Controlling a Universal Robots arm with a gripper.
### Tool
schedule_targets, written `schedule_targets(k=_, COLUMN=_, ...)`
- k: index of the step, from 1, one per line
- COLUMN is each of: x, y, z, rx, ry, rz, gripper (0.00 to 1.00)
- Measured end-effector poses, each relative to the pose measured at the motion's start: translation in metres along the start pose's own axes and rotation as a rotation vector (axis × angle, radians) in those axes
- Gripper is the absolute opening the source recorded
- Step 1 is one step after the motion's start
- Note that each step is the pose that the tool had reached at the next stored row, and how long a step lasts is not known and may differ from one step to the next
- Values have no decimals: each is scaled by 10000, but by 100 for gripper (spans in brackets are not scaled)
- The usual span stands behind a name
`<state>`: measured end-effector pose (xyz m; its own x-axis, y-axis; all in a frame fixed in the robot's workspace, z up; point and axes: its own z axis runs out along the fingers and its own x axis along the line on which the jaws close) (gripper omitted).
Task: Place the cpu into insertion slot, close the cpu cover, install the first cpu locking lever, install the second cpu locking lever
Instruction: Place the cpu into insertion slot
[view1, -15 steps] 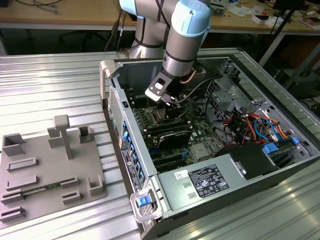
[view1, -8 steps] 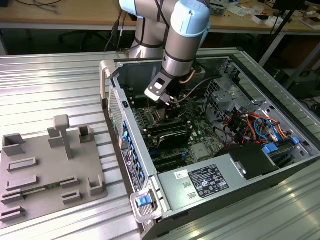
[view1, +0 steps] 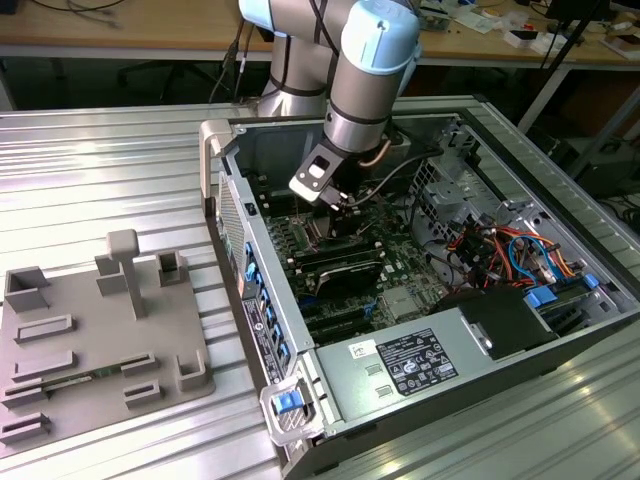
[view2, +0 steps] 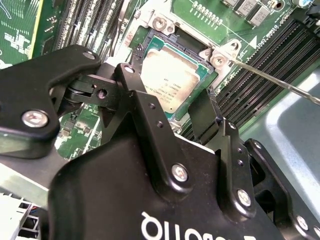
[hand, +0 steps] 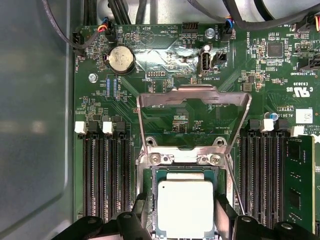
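Observation:
In both wrist views the cpu (hand: 185, 207) (view2: 172, 80), a square chip with a dull silver face, lies flat in the insertion slot (hand: 185, 173) (view2: 150, 42) on the green motherboard. The cpu cover (hand: 195, 96), a silvery frame with a cut-out centre, stands swung up off the slot on its hinge. My gripper (hand: 182, 219) (view2: 167, 92) (view1: 335, 205) hovers just over the chip, open. One black finger (hand: 142, 215) stands on each side of the chip with a small gap. A thin metal locking lever (view2: 280, 82) (hand: 235, 187) runs past the slot's corner.
Long black memory slots (hand: 105, 175) flank the socket, and one memory module (hand: 300, 185) sits in place. The open computer case (view1: 300, 330) walls the arm in, with a power supply (view1: 420, 360) and bundled cables (view1: 500, 250) nearby. A grey fixture plate (view1: 100, 340) lies outside, at the exterior view's left.

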<state>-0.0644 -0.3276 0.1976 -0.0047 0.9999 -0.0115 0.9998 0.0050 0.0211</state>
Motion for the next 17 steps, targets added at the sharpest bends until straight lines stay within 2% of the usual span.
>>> schedule_targets(k=6, x=-1, y=0, z=-1, rx=0, ry=-5, rz=0, gripper=63)
schedule_targets(k=7, x=0, y=0, z=10, rx=-1, ry=-3, rz=0, gripper=71)
schedule_targets(k=8, x=8, y=4, z=-179, rx=-2, ry=-2, rz=-1, gripper=71)
schedule_targets(k=9, x=7, y=4, z=-192, rx=0, ry=-4, rz=0, gripper=50)
schedule_targets(k=13, x=7, y=4, z=-198, rx=0, ry=-4, rz=0, gripper=26)
schedule_targets(k=16, x=7, y=4, z=-202, rx=0, ry=-4, rz=-1, gripper=20)
schedule_targets(k=17, x=7, y=4, z=-204, rx=0, ry=-4, rz=0, gripper=14)
